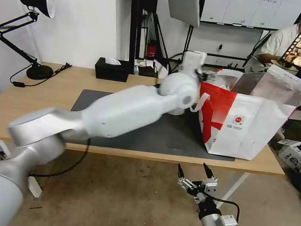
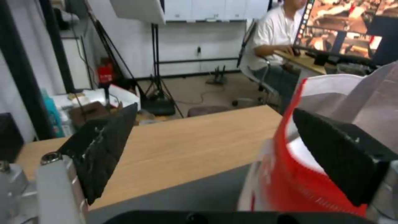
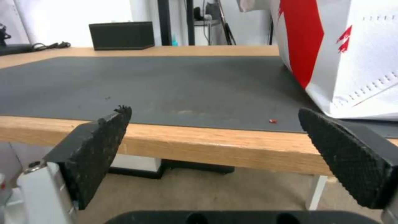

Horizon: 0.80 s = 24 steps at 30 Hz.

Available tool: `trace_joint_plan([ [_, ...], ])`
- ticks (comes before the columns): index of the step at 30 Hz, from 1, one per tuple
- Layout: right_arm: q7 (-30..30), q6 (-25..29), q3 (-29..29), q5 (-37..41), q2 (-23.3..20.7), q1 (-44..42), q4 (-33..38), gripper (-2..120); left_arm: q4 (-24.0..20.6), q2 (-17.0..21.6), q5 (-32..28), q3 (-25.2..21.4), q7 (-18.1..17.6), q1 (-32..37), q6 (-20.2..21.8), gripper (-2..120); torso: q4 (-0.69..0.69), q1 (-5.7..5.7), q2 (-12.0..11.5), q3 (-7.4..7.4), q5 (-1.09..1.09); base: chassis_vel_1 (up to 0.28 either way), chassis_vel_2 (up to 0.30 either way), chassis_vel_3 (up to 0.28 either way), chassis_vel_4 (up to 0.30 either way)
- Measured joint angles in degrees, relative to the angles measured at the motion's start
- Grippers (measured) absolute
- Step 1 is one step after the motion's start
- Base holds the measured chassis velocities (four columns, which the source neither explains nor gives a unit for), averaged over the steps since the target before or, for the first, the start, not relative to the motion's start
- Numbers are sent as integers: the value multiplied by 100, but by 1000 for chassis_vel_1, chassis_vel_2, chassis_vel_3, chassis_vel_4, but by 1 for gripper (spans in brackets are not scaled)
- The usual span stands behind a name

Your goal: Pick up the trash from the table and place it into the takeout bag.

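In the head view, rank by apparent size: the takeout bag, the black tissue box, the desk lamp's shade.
1. takeout bag, largest by far.
2. black tissue box.
3. desk lamp's shade, slightly smaller; both sit at the table's far side, so nearness hardly skews this.

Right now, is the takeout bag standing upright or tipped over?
Upright. The takeout bag stands on its flat base on the table, mouth open upward, with the left gripper open at its rim.
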Motion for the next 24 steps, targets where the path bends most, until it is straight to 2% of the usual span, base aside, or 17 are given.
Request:
trace_joint_plan([
  [1,0,0,0,0,0,0,0,100,0,0,0,0,0,0,0,100,0,0,0,0,0,0,0,0,0],
  [3,0,0,0,0,0,0,0,100,-328,338,136,-89,82,332,-126,100,0,0,0,0,-1,0,0,0,0],
  [8,0,0,0,0,0,0,0,100,-685,607,327,-353,137,883,-257,100,1,0,0,0,-1,0,0,0,0],
  [11,0,0,0,0,0,0,0,100,-913,894,975,-469,302,1381,-561,100,-2,0,0,0,0,0,0,0,0],
  [12,0,0,0,0,0,0,0,100,-913,894,975,-469,302,1381,-561,100,-2,0,0,0,0,0,0,0,0],
  [15,1,0,0,0,0,0,0,100,-1082,1269,1787,-658,551,1852,-760,100,0,0,0,0,0,0,0,0,0],
  [16,1,0,0,0,0,0,0,100,-1082,1269,1787,-658,551,1852,-760,100,0,0,0,0,0,0,0,0,0],
  [19,0,0,0,0,0,0,0,100,-1335,1742,2233,-991,1053,2325,-938,100,0,0,0,0,0,0,0,0,0],
  [20,0,0,0,0,0,0,0,100,-1335,1742,2233,-991,1053,2325,-938,100,0,0,0,0,0,0,0,0,0],
  [22,0,0,0,0,0,0,0,100,-1606,2078,2424,-1406,1400,2838,-1089,100,1,0,0,0,-1,0,0,0,0],
  [24,0,0,0,0,0,0,0,100,-1656,2128,2449,-1512,1452,2965,-1116,100,0,0,0,0,0,0,0,0,0],
])
